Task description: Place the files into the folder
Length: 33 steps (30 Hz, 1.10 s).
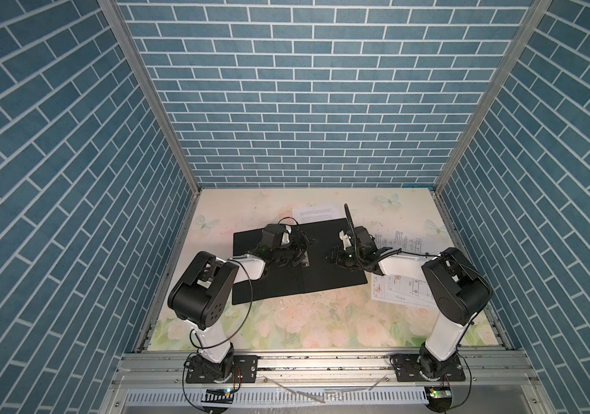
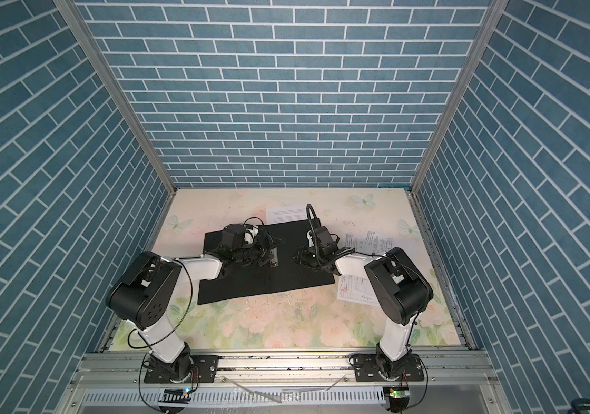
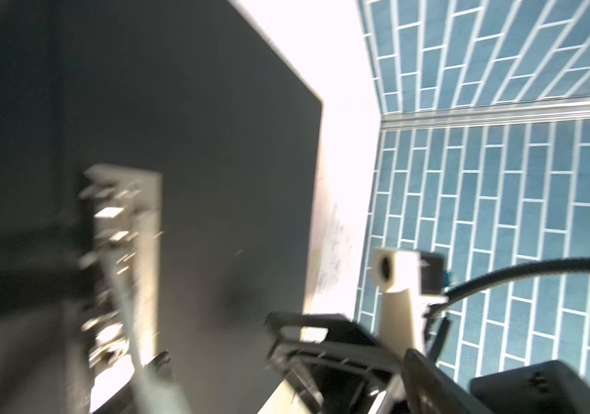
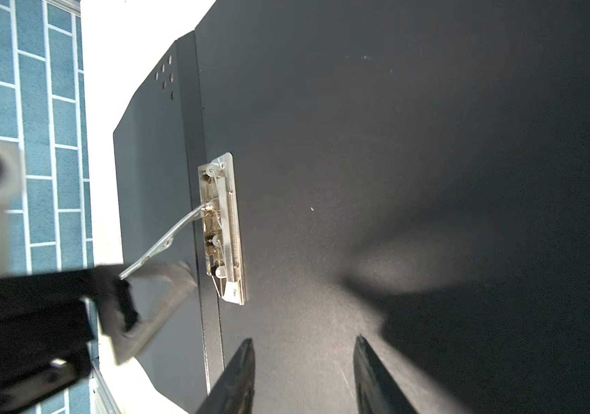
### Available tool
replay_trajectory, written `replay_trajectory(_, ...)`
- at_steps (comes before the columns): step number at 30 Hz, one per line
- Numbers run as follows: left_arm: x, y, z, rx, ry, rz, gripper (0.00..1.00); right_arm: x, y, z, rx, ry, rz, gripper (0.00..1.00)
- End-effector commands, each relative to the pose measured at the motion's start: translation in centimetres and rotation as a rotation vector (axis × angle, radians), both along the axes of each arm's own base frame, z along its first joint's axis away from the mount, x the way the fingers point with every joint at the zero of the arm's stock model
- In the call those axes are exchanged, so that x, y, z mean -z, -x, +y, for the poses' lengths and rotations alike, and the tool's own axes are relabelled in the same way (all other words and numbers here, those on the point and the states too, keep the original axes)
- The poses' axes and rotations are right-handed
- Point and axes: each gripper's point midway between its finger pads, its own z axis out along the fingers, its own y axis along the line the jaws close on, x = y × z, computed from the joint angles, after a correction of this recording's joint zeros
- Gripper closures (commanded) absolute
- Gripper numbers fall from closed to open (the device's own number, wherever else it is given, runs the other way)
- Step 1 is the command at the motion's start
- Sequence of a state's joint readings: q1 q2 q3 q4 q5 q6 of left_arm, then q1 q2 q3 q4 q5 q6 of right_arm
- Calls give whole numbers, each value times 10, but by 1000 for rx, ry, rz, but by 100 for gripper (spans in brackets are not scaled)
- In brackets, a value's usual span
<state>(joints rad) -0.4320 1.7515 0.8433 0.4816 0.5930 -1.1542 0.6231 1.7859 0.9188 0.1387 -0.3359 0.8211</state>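
Right fingers [image 4: 247,372], two dark tapered blades, stood parted with nothing between them, hovering over the matte black inside of the folder [image 4: 394,143]. Left fingers [image 4: 164,304] were spread wide beside the metal clip [image 4: 222,229]. One showed a grey ribbed pad, smeared by motion blur. The clip's thin steel lever [image 4: 168,243] stood raised and slanted towards them. Whether its tip touched a finger could not be told.

The folder [image 1: 322,283] lay open and flat near the middle of the floral-print tabletop [image 1: 304,322]. It was a broad dull rectangle with slightly rounded corners, a creased spine strip and a few small round holes near one end. The clip, a narrow shiny plate carrying springs and rivets, sat just beside the spine. In the left wrist view it was only a pale streaked blur.

All three files lay on the tabletop outside the folder. The text sheet [image 1: 313,213] met the folder's far edge, and whether it ran underneath could not be told. The far drawing sheet [image 1: 410,243] and the near drawing sheet [image 1: 399,290] lay to the folder's right, the near one just beside its corner. The right arm [image 1: 404,267] crossed over both and hid the strip between them. Their line work was too small to read.
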Motion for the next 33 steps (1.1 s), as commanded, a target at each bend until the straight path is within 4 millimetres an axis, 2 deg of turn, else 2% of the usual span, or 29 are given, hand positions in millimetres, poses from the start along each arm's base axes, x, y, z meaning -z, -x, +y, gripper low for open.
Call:
replay_trajectory(1,-15,-18,-6,24,0,-47,1,9,2,-7,1,36,11,55)
replay_trajectory(10,1,-61,4,31,-63,-41,0,10,1,-12,12,56,24,55)
replay_trajectory(14,2,-66,1,55,-64,-39,0,9,-2,-15,16,77,28,55)
replay_trajectory(22,-11,-43,27,-4,-141,-57,0,13,-6,-13,1,86,48,54)
replay_trajectory(33,14,12,57,-46,-228,30,0,21,-7,-13,-10,84,67,54)
